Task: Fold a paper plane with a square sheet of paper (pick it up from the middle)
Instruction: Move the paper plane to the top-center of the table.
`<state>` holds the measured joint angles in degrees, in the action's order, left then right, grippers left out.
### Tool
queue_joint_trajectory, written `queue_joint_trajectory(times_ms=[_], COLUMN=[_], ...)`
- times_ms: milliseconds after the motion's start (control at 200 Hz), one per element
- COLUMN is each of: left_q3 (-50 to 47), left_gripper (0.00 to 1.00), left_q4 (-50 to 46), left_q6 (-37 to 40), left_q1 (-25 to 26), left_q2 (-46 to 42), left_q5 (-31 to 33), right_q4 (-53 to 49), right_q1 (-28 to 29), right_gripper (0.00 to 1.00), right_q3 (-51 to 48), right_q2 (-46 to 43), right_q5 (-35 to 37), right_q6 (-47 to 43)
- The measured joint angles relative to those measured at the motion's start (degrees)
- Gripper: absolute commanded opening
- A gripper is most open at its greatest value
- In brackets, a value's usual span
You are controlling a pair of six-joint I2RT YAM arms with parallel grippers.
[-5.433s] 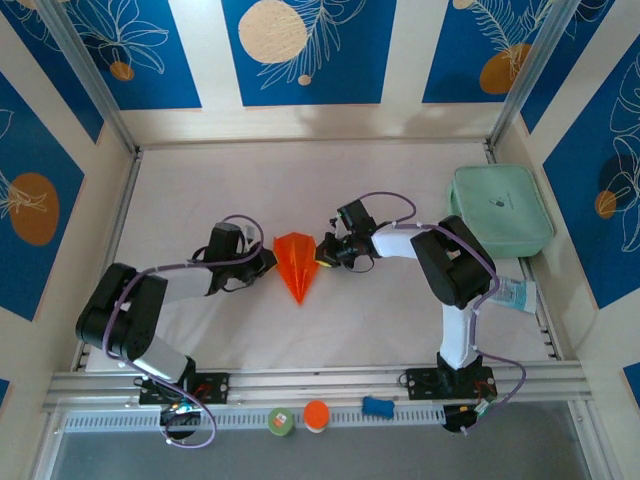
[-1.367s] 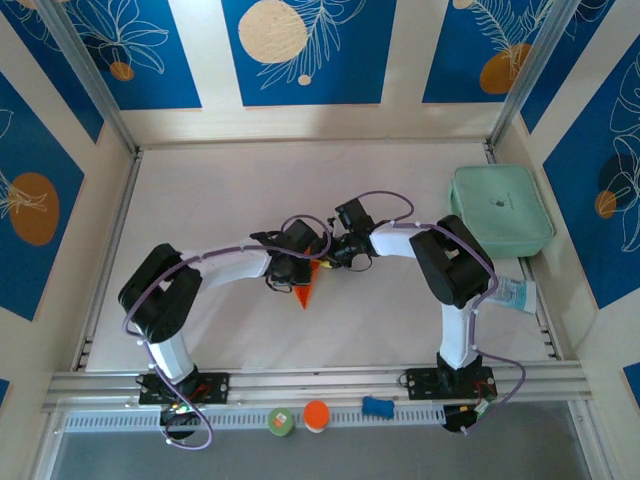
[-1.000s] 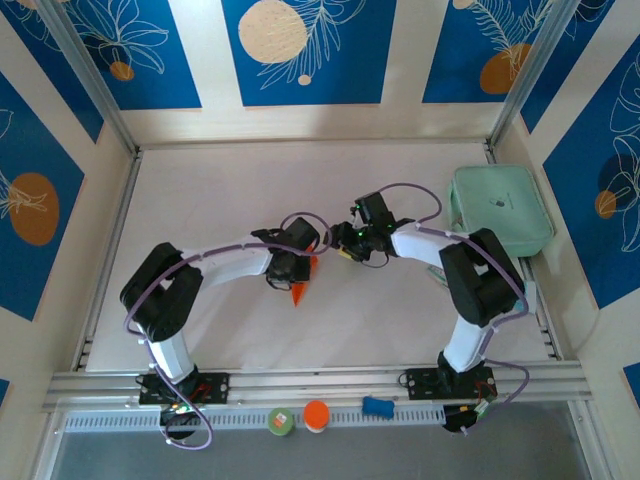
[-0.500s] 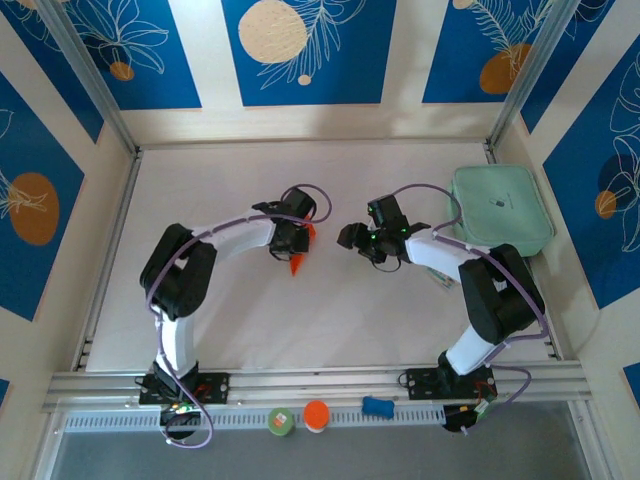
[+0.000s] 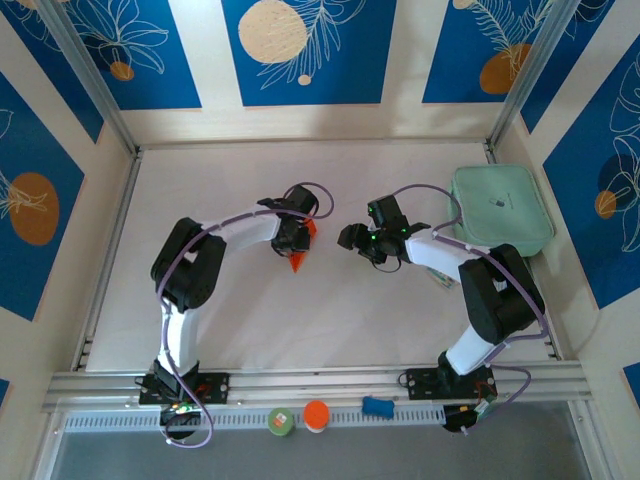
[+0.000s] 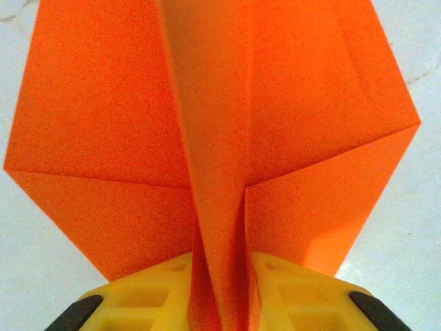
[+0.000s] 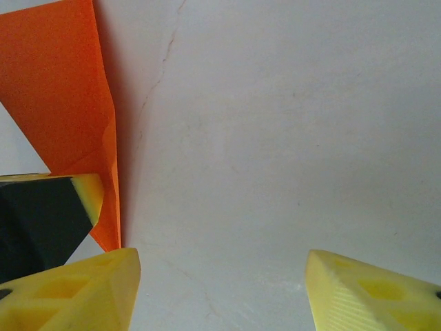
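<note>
The paper plane is a folded orange dart near the table's middle, its tip toward the near edge. In the left wrist view the paper plane spreads its two wings flat, and its raised centre fold stands between my left gripper's yellow fingers, which press on it from both sides. From above, my left gripper sits on the dart's far end. My right gripper stands open a short way to the right of it. Its wrist view shows bare table between the right gripper's fingers and the paper plane's edge at the left.
A mint-green case lies at the table's right edge, behind the right arm. On the near rail sit a green-rimmed disc, an orange disc and a small blue piece. Walls close in the table on three sides.
My right gripper has drawn back to the right, off the plane, and then held still. My left gripper has carried the plane slightly toward the far side, its elbow swinging right.
</note>
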<state>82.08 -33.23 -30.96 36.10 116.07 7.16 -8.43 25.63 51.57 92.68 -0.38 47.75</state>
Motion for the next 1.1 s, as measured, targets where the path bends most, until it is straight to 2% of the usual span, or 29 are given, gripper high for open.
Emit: queue_joint_trajectory(times_ms=[380, 550, 730, 1101], left_q3=[1.7, 3.0, 5.6, 18.1], left_gripper=[0.32, 0.39, 0.40, 0.40], left_q4=[-1.0, -1.6, -2.1, -2.2], left_q6=[0.0, 0.0, 0.0, 0.0], left_q1=[0.0, -0.1, -1.0, -6.3], left_q2=[2.1, 3.0, 4.7, 12.7], left_q5=[1.2, 2.4, 2.9, 2.1], right_q4=[-0.2, -0.7, -1.4, -2.1], right_q1=[0.0, 0.0, 0.0, 0.0], right_gripper=[0.64, 0.64, 0.64, 0.76], right_q3=[0.0, 0.0, 0.1, 0.2], right_q2=[0.2, 0.3, 0.8, 0.8], right_q5=[0.0, 0.0, 0.0, 0.6], right_q6=[0.0, 0.0, 0.0, -1.4])
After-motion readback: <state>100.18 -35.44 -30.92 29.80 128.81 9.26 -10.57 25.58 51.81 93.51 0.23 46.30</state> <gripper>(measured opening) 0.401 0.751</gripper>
